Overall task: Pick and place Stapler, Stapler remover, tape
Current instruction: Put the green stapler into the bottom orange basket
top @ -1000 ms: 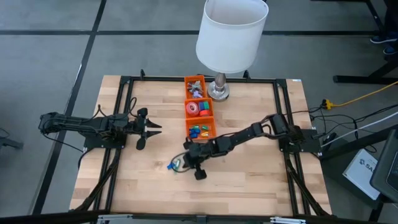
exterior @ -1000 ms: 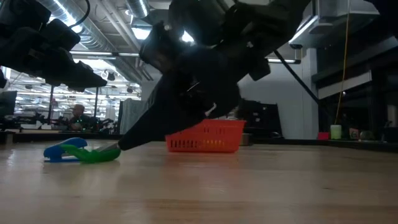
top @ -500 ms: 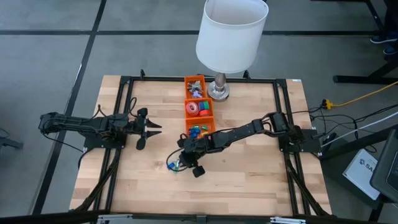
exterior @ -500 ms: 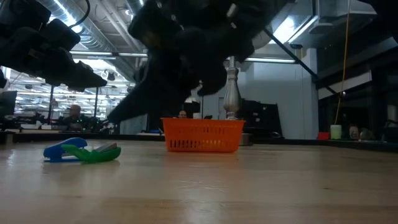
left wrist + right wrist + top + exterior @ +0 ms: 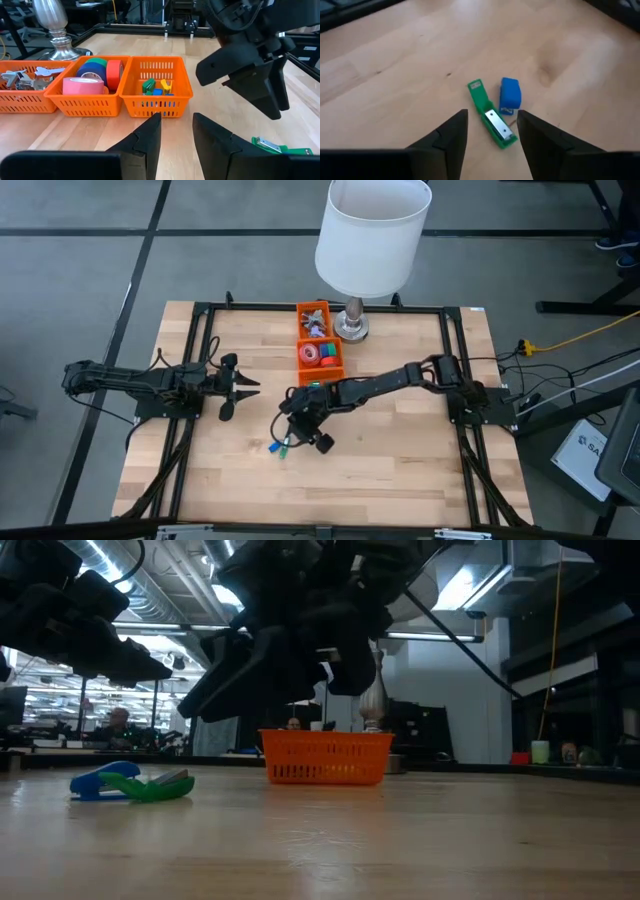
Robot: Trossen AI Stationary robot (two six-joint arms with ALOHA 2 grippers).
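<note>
Right wrist view: the right end effector point(image 5: 490, 132), fingers apart and empty, hangs over the green stapler point(image 5: 491, 121) and the small blue stapler point(image 5: 509, 95), which lie side by side on the bare wooden surface point(image 5: 390, 65); both look light, rigid plastic, likely slippery, best pinched across the narrow body at mid-length. Left wrist view alone shows the basket contents beyond: the tape point(image 5: 83, 85) rolls in the middle compartment of the orange basket point(image 5: 157, 102), with the left end effector point(image 5: 176, 131) idle, its fingers apart.
</note>
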